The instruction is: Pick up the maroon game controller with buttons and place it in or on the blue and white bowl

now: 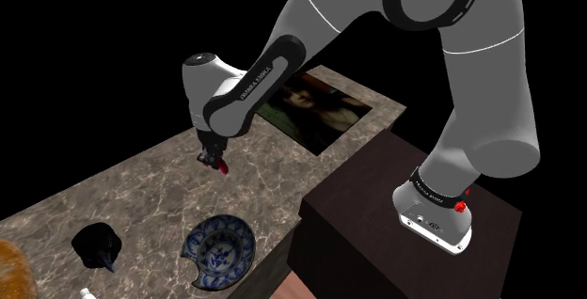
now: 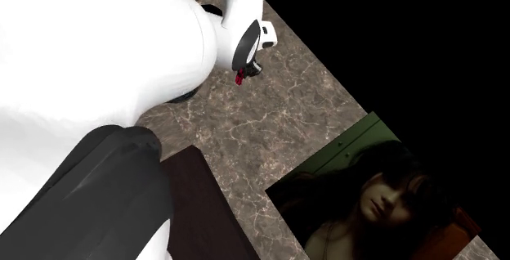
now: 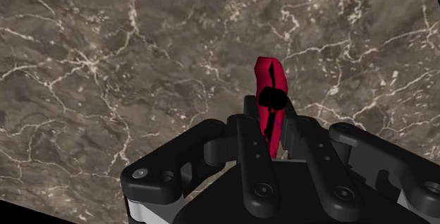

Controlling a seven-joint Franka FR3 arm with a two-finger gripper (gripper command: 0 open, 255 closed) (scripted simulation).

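The red game controller stands on edge between my two black fingers, clasped by them, above the brown marbled counter. In the shoulder view my gripper hangs a little above the counter with the red controller poking out below it. The second exterior view shows the gripper holding the same red piece. The blue and white bowl sits near the counter's front edge, towards the shoulder view's bottom, some way from the gripper. A notch is cut from its rim.
A black lumpy object lies on the counter to the shoulder view's left of the bowl. A dark portrait picture lies flat at the counter's far end. My dark stand borders the counter. An orange thing shows at the left edge.
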